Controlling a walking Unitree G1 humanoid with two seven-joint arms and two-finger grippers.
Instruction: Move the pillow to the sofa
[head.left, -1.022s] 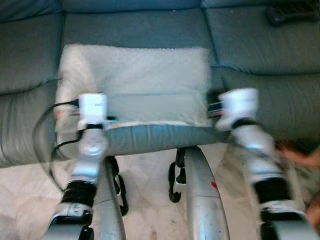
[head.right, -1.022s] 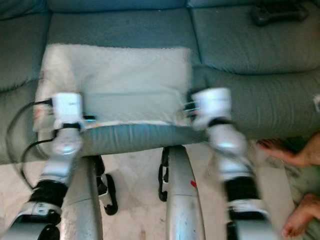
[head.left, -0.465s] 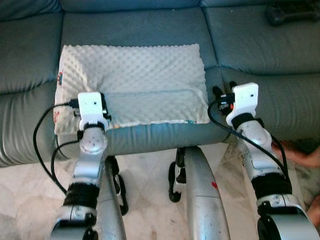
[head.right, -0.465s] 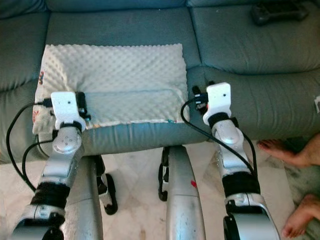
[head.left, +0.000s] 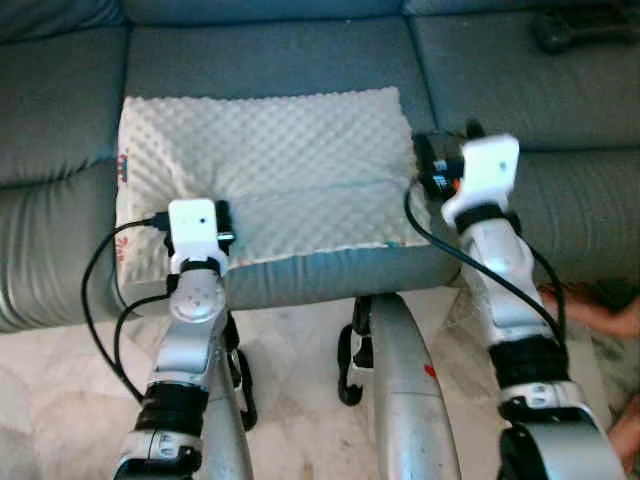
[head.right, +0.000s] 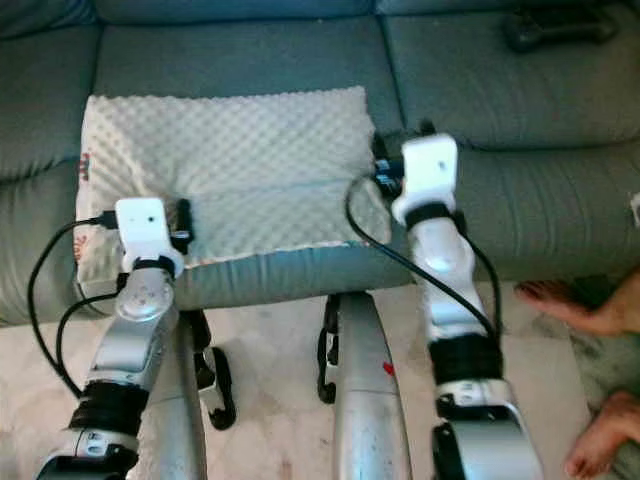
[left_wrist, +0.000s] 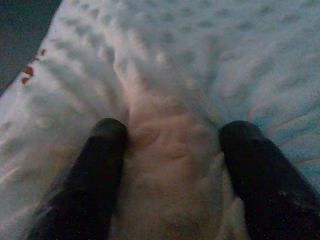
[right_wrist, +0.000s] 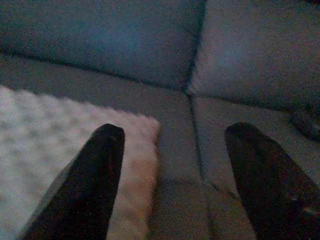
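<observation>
On the sofa (head.left: 300, 60) seat the pillow (head.left: 265, 170) lies flat, its near edge bunched between the spread fingers of the left end effector (left_wrist: 170, 150), while the right end effector (right_wrist: 172, 165) hovers released beside its far corner, probably letting go.

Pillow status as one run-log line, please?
pillow: lying on sofa | left gripper: open on pillow | right gripper: open at pillow's corner
</observation>
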